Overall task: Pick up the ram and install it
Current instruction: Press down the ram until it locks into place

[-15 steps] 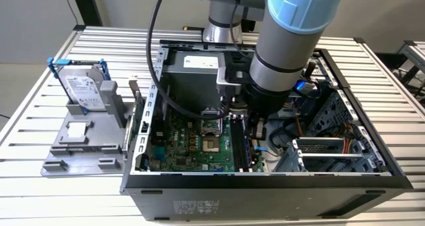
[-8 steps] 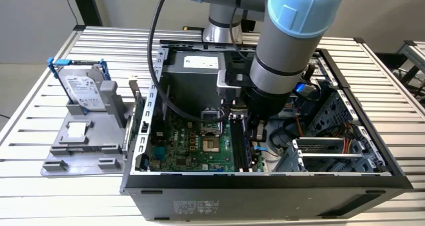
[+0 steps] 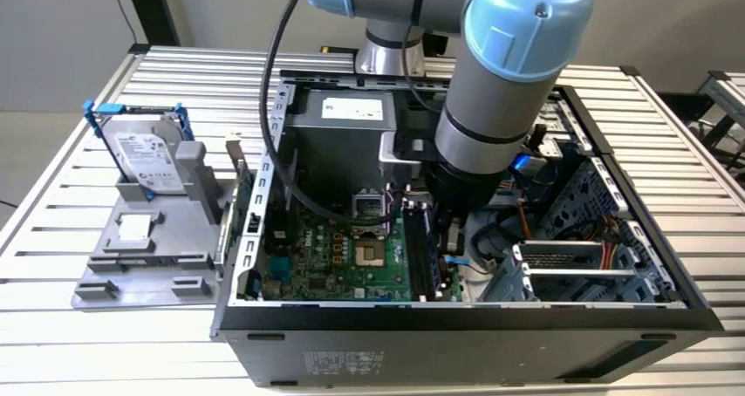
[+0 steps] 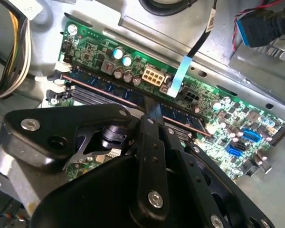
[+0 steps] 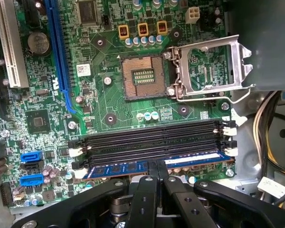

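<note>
Where the exterior view looks down into the open computer case (image 3: 466, 313), one arm (image 3: 495, 108) reaches steeply inside over the motherboard (image 3: 338, 256); one hard drive (image 3: 146, 156) stands in a grey holder (image 3: 140, 256) outside. In the second wrist view, the gripper (image 4: 154, 111) has its fingers drawn narrowly together on the single ram (image 4: 109, 90), which sits along a slot. In the first wrist view, four slots (image 5: 152, 140) lie side by side; the ram (image 5: 118, 168) occupies the one nearest the gripper (image 5: 156, 166), beside one empty processor socket (image 5: 142, 76).
</note>
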Robot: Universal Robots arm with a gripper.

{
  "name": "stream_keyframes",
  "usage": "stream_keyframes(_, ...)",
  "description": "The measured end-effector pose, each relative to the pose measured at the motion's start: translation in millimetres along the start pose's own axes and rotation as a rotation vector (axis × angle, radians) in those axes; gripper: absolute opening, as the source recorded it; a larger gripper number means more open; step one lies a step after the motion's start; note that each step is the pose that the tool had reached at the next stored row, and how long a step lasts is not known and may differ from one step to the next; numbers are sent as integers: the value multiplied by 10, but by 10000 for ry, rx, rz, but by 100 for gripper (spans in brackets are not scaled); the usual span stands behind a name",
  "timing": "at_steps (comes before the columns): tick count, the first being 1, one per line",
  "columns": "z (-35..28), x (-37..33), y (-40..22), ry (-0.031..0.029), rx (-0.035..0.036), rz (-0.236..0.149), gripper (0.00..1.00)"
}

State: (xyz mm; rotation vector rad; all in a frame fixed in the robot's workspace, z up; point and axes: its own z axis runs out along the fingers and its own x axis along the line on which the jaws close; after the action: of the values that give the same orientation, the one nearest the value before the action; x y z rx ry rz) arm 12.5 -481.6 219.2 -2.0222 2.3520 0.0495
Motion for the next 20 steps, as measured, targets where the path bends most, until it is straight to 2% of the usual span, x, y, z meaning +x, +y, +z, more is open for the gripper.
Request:
stream_keyframes(2,30,1,-1,12,0,0,0)
stream_keyframes(3,16,-6,-4,33,-3,-1,0)
stream_keyframes(4,-16,-10,-4,8,0,1,0)
stream_keyframes(5,-41,-13,-4,-44,5,1,0)
stream_keyframes(7,-142,-12,-3,-15,2,1,0)
stream_keyframes(20,-733,-42,-4,-13,2,0,0)
